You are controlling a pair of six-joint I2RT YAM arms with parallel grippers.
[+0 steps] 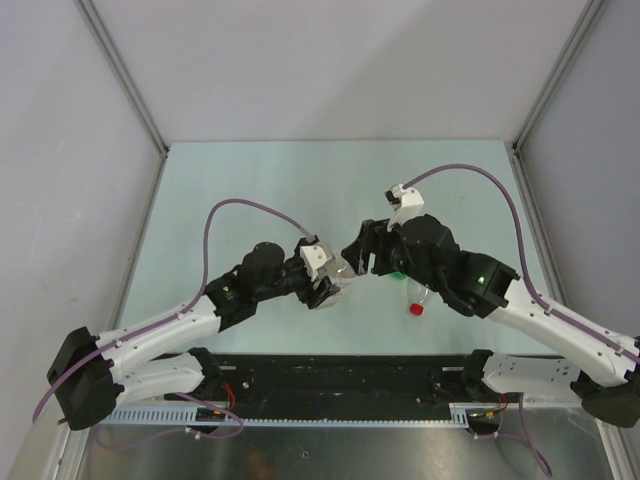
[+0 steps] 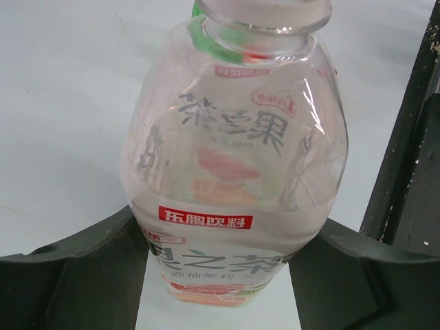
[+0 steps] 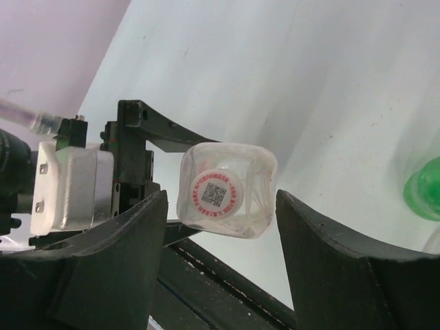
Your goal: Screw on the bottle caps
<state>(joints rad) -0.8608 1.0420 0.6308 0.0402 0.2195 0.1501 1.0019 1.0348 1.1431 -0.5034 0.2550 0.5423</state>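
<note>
My left gripper (image 2: 217, 256) is shut on the wider clear bottle (image 2: 234, 158) with the white-red label and holds it off the table by its lower body. A clear cap (image 3: 216, 192) with a red-ringed code sticker sits on the bottle's mouth. In the top view the two grippers meet at mid-table. My right gripper (image 3: 221, 201) faces the cap end, open, one finger on each side with a gap to the bottle's shoulders. The slim clear bottle (image 1: 421, 296) lies on the table with a red cap (image 1: 416, 309) on it. A green bottle (image 3: 426, 189) stands just right of my right gripper.
Both arms' purple cables arch above the table. The black base rail (image 1: 340, 375) runs along the near edge. Grey walls and aluminium posts (image 1: 125, 75) enclose the pale green table (image 1: 300, 180) on three sides.
</note>
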